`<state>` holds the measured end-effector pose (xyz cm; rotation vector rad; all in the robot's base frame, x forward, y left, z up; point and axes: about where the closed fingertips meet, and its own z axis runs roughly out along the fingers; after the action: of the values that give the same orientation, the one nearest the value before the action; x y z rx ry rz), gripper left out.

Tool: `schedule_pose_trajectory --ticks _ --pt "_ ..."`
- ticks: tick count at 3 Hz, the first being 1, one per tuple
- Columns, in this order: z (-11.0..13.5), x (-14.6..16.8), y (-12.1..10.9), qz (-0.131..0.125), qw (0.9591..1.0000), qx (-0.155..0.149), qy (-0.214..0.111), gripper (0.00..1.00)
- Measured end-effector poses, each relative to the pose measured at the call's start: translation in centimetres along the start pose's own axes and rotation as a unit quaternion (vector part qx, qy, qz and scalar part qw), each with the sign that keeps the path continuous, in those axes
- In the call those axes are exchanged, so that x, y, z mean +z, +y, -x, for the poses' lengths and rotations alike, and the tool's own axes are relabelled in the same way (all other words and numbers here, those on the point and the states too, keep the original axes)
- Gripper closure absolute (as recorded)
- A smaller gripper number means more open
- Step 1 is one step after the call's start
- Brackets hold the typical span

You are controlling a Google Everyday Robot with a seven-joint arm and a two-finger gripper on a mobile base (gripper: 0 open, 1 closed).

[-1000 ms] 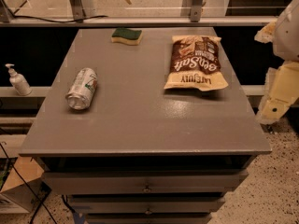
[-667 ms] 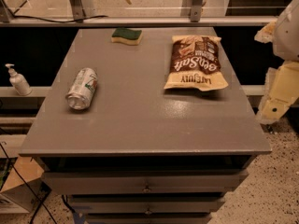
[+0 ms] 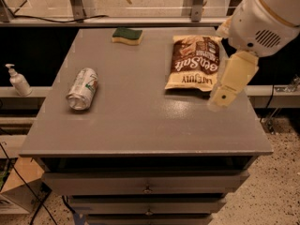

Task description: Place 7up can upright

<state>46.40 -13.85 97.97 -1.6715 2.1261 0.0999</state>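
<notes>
Cream-coloured and slim, the gripper hangs at the right side of the table, below the big white joint of the arm. Its lower end is above the right part of the table top, just beside the bottom right corner of the chip bag. It is open, and I cannot see anything held in it.

The brown and yellow chip bag lies flat next to it, toward the back of the table. Further back, near the far edge, there is a green and yellow sponge. The 7up can is on the left part of the table, well apart from the gripper. It lies on its side, with the shiny metal end turned to the front and the body pointing to the back, a little slanted. Off the table, on a ledge at the left, stands a white pump bottle.

In my judgement the task is only at its beginning: the can is not upright and not grasped, so the step in hand is the approach. The next move calls for bringing the gripper across the table to the left and down over the can, then closing on its round body. After that the can must be lifted, turned and set on its flat end. A lying can may roll if pushed from the side, so the contact should be careful.
</notes>
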Motion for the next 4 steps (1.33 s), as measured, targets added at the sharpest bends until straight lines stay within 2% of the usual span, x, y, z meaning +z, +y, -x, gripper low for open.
schedule_pose_trajectory --ticks 1,2,3,4 --pt "0.3 0.0 0.1 0.002 1.0 0.003 -0.005 0.0" --pt "-0.3 0.6 -0.4 0.006 0.9995 0.028 0.009 0.0" --pt "2.5 2.6 -0.1 0.017 0.9991 0.037 0.009 0.0" --pt "6.9 5.1 0.8 0.029 0.998 0.054 -0.016 0.0"
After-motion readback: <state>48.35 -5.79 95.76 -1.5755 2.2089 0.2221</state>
